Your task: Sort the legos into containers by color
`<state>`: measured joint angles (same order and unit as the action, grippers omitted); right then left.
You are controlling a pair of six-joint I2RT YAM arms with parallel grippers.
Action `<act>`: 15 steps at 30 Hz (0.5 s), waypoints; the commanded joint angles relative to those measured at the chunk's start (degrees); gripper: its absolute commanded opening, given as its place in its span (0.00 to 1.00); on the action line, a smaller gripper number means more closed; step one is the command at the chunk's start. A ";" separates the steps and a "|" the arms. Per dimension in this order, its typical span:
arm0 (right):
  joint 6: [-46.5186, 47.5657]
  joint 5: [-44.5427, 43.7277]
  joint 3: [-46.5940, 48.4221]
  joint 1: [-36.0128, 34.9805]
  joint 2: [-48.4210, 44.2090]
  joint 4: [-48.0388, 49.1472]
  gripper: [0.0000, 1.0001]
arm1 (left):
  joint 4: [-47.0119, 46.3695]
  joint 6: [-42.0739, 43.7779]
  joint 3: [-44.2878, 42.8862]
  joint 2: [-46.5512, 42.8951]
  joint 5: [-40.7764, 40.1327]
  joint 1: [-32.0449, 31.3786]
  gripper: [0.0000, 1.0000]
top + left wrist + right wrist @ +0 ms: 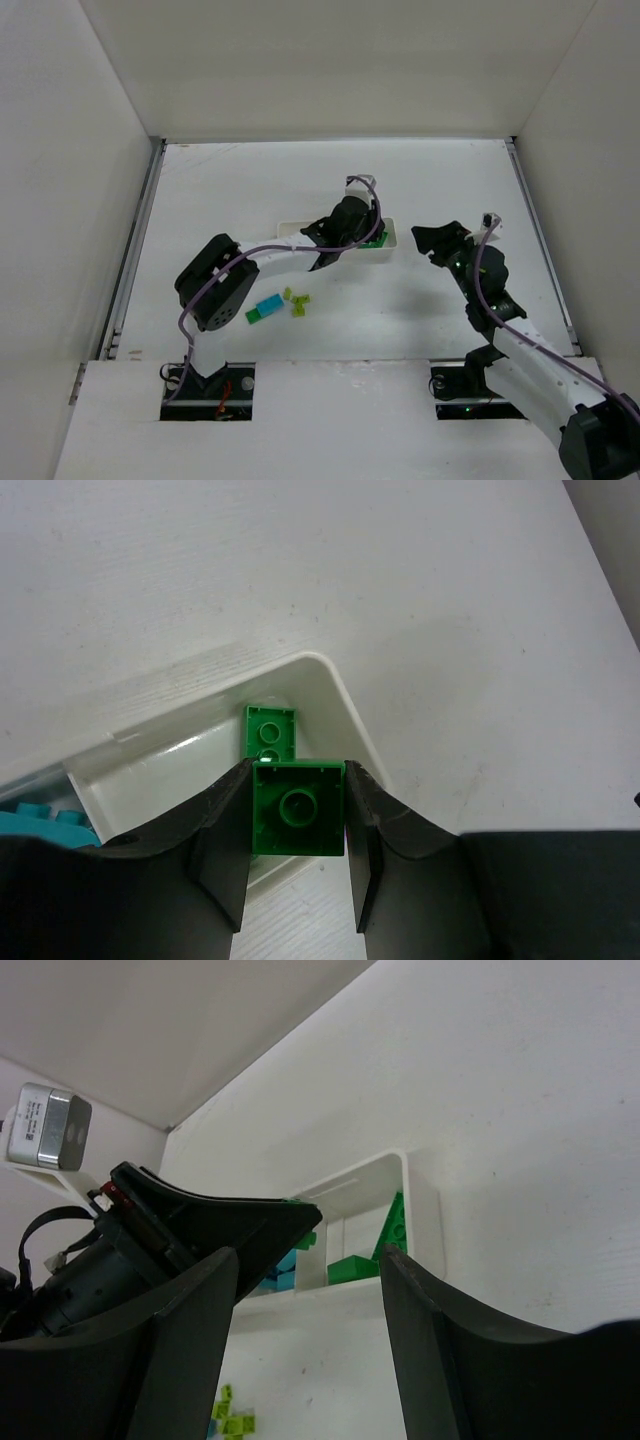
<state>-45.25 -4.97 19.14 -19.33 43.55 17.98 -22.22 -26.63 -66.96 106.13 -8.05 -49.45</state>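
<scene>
A dark green lego [298, 825] (judged light, rigid and slick-sided) is pinched across its flat sides by the left gripper [298, 778] over the end compartment of the tray [338, 690] — where another green brick [268, 732] is seen lying.

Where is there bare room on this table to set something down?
Bare: the strip of table between the tray and the back wall, and the stretch between the loose legos and the right claw. Crowded: around the tray, where the left claw holds a green lego at its end.
</scene>
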 commanded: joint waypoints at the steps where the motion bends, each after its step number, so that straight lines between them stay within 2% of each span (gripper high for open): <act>1: -0.45 0.93 -0.85 1.44 -1.27 1.53 0.65 | 0.51 2.90 -4.32 0.39 -2.49 -0.60 0.23; 4: -0.54 1.63 -1.29 2.06 -1.27 1.88 0.65 | 0.60 2.90 -4.76 1.45 -2.93 -0.51 0.28; 7: -0.71 2.07 -1.38 2.15 -0.75 2.41 0.65 | 0.60 2.73 -5.02 1.80 -2.93 -0.34 0.38; 13: -0.80 2.34 -1.38 1.80 -0.04 2.94 0.65 | 0.24 2.99 -5.38 0.31 -2.14 -0.07 0.49; 15: -0.80 2.16 -1.38 1.80 0.04 3.12 0.65 | 0.24 2.99 -5.38 -0.22 -1.53 0.01 0.49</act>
<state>-45.87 -3.38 17.76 -17.58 43.53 18.09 -20.91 -24.58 -69.71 108.27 -9.74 -49.76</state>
